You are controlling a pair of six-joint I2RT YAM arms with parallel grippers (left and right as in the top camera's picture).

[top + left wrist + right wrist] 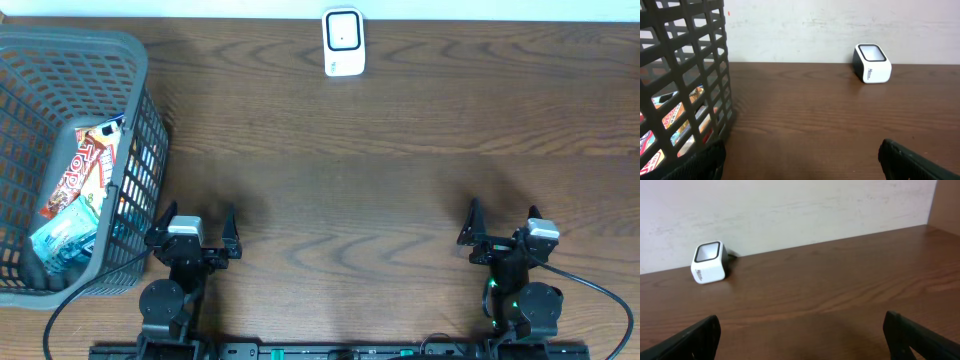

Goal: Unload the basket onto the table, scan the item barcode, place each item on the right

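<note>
A white barcode scanner (343,42) stands at the table's far edge, also in the left wrist view (872,63) and the right wrist view (710,262). The items lie in a grey mesh basket (90,40) at the left: an orange-red snack pack (88,170) and a teal pack (66,235). Through the basket wall (685,75) the snack wrappers (675,117) show. My left gripper (193,226) (802,162) sits open beside the basket's near right corner, holding nothing. At the near right my right gripper (503,226) (802,337) is open too, only bare table between its fingers.
The brown wooden table (340,180) stretches between the grippers and the scanner. A white wall (790,205) rises behind the scanner. Cables (600,300) run by the arm bases at the near edge.
</note>
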